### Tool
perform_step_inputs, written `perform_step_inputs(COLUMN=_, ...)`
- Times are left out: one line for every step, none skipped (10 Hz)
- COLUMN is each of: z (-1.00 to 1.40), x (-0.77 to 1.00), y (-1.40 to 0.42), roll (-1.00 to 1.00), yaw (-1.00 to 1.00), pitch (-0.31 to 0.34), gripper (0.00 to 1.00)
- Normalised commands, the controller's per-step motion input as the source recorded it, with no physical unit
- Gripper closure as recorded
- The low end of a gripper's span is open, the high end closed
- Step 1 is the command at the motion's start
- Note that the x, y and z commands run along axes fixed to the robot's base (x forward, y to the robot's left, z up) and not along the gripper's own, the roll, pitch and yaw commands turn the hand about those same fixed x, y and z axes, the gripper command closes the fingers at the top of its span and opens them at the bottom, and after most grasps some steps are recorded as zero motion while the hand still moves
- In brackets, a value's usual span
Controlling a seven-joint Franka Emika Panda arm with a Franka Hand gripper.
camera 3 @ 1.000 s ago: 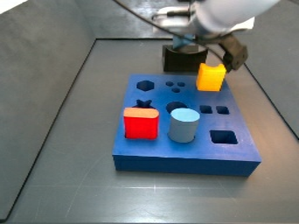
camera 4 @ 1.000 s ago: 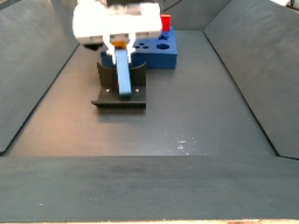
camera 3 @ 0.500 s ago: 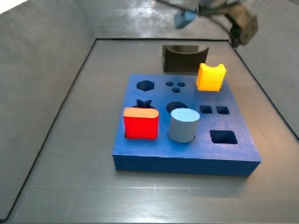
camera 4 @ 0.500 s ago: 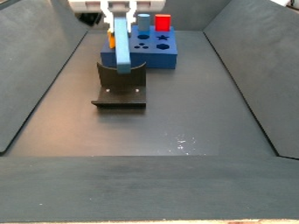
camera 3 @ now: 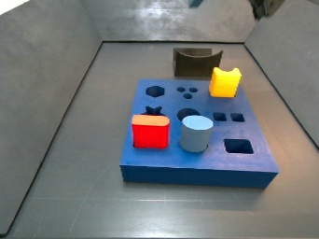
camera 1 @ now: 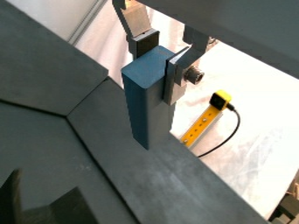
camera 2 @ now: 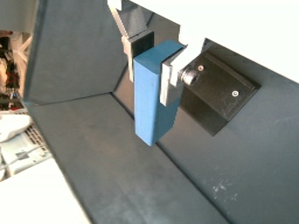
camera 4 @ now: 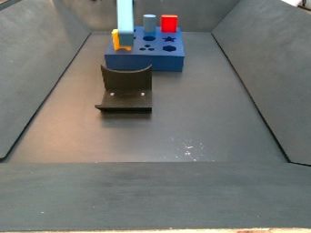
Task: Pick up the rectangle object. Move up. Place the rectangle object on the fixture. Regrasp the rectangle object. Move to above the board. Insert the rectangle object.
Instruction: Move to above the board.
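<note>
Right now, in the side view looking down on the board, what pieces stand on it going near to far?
Red cube and pale cylinder nearest, then yellow notched block on the board, then the fixture behind. The gripper holds the rectangle object overhead.

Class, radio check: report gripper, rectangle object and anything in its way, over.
Gripper raised high, fingers clamped on the rectangle object. Bar hangs tilted, clear of the fixture. On the board: red cube, cylinder, yellow block.
</note>
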Motion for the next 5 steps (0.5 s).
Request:
perform_step_inputs(z=1.00, x=-0.09, y=-0.01, roll=0.02, yaw=-0.11, pitch=0.184, gripper=1.00)
perform_step_inputs(z=1.00, x=-0.09, y=-0.01, roll=-0.02, yaw=-0.05, pitch=0.224, gripper=1.00)
perform_step_inputs(z=1.00, x=-0.09, y=-0.02, roll=-0.04, yaw=-0.01, pitch=0.235, gripper=1.00)
perform_step_inputs(z=1.00, x=-0.09, y=-0.02, roll=-0.05, yaw=0.02, pitch=0.236, gripper=1.00)
perform_step_inputs(z=0.85, x=-0.06, y=-0.02, roll=-0.08, yaw=0.07, pitch=0.232, gripper=1.00)
